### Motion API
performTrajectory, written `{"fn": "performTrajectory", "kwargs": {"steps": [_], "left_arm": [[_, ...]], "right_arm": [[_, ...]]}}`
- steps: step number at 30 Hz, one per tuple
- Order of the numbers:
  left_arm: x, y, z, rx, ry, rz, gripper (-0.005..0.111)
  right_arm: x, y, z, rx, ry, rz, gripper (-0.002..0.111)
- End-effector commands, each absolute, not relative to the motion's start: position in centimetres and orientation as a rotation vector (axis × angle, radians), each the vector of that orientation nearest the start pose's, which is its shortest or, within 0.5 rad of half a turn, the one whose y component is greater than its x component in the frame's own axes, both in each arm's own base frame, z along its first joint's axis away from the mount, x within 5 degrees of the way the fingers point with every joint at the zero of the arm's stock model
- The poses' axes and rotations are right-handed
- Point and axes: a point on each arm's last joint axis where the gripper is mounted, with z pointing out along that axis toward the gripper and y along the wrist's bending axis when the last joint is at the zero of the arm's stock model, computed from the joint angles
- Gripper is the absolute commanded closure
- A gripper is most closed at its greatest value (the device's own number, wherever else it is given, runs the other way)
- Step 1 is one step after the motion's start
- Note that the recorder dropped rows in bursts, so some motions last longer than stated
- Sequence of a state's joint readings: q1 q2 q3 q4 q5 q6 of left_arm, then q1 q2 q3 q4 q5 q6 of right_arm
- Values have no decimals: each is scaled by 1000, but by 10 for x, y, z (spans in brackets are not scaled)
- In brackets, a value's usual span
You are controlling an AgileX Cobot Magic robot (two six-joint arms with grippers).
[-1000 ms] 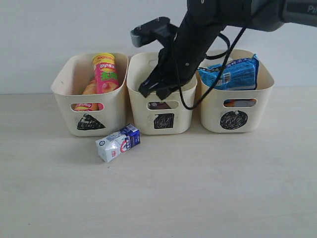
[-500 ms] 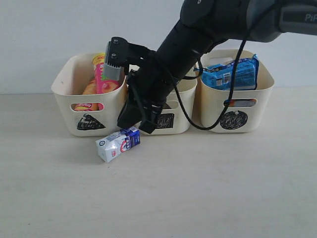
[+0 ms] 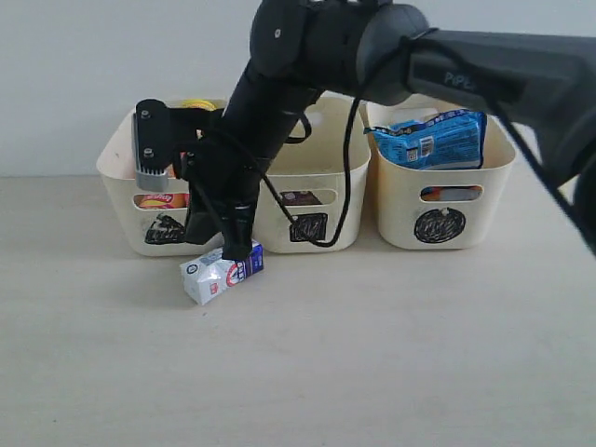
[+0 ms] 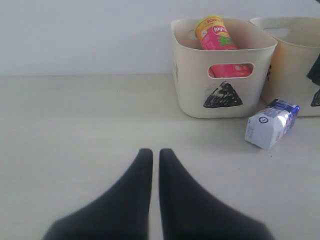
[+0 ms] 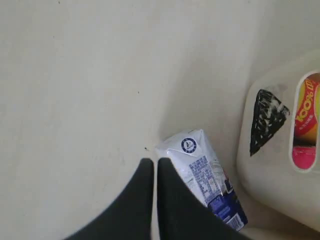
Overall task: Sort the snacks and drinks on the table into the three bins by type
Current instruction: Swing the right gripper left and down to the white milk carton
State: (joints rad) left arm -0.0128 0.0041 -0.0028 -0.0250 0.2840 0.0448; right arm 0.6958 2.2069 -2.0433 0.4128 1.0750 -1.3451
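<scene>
1. The left gripper (image 4: 151,152) has its fingers pressed together with nothing between them, over a bare stretch of the table (image 4: 75,125), well apart from the bins
2. The triangle bin (image 3: 119,191) stands furthest left; the tall pink chip can (image 4: 217,37) leans inside it, and something orange-red shows through its handle cutout
3. The white and blue carton (image 3: 220,271) lies on its side on the table just in front of the triangle bin, outside every bin
4. The right gripper (image 5: 151,161) reaches across from the right and points down at that carton's white end, fingers closed together and empty; whether it touches the carton cannot be told
5. The square bin (image 3: 358,191) in the middle holds the dark purple carton (image 3: 300,197), seen through its cutout
6. The circle bin (image 3: 396,209) on the right holds the blue bag (image 3: 430,138), which stands above its rim
</scene>
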Motion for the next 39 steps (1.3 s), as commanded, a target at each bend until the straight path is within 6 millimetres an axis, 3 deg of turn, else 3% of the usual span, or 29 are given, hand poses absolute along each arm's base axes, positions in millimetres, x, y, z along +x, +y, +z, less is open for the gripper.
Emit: {"fn": "performTrajectory", "kwargs": {"steps": [1,12,14,17,21,23,39], "left_arm": [[55,-1,188,27,1764,-4,102],[55,-1,188,27,1764,-4,102],[55,-1,188,27,1764,-4,102],[55,-1,188,27,1764,-4,102],[55,-1,188,27,1764,-4,102],[55,-1,188,27,1764,-4,102],[55,-1,188,27,1764,-4,102]], "right_arm": [[368,346,237,-2190,1487,293,108],[387,362,201,-2308,1286,222,108],[386,361,199,-2348,1231,213,103],[386,361,199,-2351,1225,211,78],[387,362,200,-2338,1223,200,25],[388,362,200,-2329,1219,192,12],[396,367,172,-2311,1237,171,10]]}}
